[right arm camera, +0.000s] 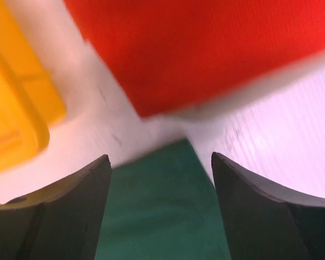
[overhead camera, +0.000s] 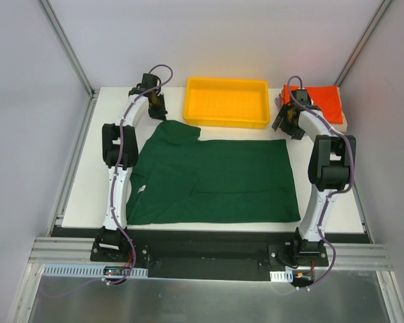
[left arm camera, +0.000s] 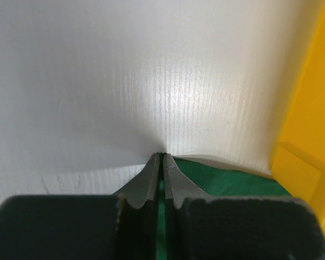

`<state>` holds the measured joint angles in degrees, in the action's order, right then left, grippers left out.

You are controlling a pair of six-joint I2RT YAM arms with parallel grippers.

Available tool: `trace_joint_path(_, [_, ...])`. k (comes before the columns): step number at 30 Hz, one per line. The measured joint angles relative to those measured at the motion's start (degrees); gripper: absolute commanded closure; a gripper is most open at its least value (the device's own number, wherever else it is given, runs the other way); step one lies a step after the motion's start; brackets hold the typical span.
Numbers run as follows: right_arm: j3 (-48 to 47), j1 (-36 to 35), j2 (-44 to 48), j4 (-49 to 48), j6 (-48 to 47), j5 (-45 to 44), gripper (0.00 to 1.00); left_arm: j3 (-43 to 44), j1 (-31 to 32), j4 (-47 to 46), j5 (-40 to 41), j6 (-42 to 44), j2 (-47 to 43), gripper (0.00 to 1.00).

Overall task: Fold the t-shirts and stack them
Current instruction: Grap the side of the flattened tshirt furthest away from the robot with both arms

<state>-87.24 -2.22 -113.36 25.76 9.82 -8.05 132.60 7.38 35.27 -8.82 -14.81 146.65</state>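
The dark green t-shirt (overhead camera: 215,178) lies spread flat in the middle of the table, one sleeve partly folded at its left. My left gripper (overhead camera: 158,111) is at its far left corner. In the left wrist view it (left arm camera: 162,155) is shut, with the green cloth (left arm camera: 227,181) reaching its tips and showing between the fingers. My right gripper (overhead camera: 285,126) hovers over the far right corner. It (right arm camera: 160,157) is open and empty above the green cloth (right arm camera: 157,216). A folded orange-red t-shirt (overhead camera: 321,101) lies at the far right, and also shows in the right wrist view (right arm camera: 206,49).
A yellow plastic tray (overhead camera: 227,122) stands at the back centre, between the two grippers; it shows in the left wrist view (left arm camera: 309,146) and the right wrist view (right arm camera: 16,119). Grey walls enclose the table on three sides.
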Motion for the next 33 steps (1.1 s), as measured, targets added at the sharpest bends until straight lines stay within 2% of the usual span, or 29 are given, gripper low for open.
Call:
trace_joint_path(5, [-9.44, 0.59, -9.16, 1.09, -1.07, -0.96, 0.35, 0.00, -0.33, 0.07, -0.24, -0.17, 0.00, 1.00])
trace_joint_path(9, [-13.68, 0.61, -12.37, 3.30, -1.46, -1.60, 0.38, 0.00, -0.33, 0.07, -0.28, -0.20, 0.00, 1.00])
trace_joint_path(24, [-14.84, 0.63, -13.92, 11.06, 0.74, -1.73, 0.40, -0.20, -0.35, -0.09, -0.50, -0.42, 0.00, 1.00])
trace_joint_path(26, [-15.63, 0.63, -14.82, 11.54, 1.38, -1.73, 0.43, -0.31, -0.37, -0.17, -0.81, -0.61, 0.00, 1.00])
trace_joint_path(30, [-16.35, 0.63, -15.30, 12.20, 2.16, -1.97, 0.55, -0.42, -0.74, -0.31, -1.64, -0.90, 0.00, 1.00])
trace_joint_path(33, [-16.35, 0.68, -15.32, 12.57, 2.58, -2.64, 0.58, -0.66, -0.79, -0.52, -2.12, -1.03, -0.07, 1.00])
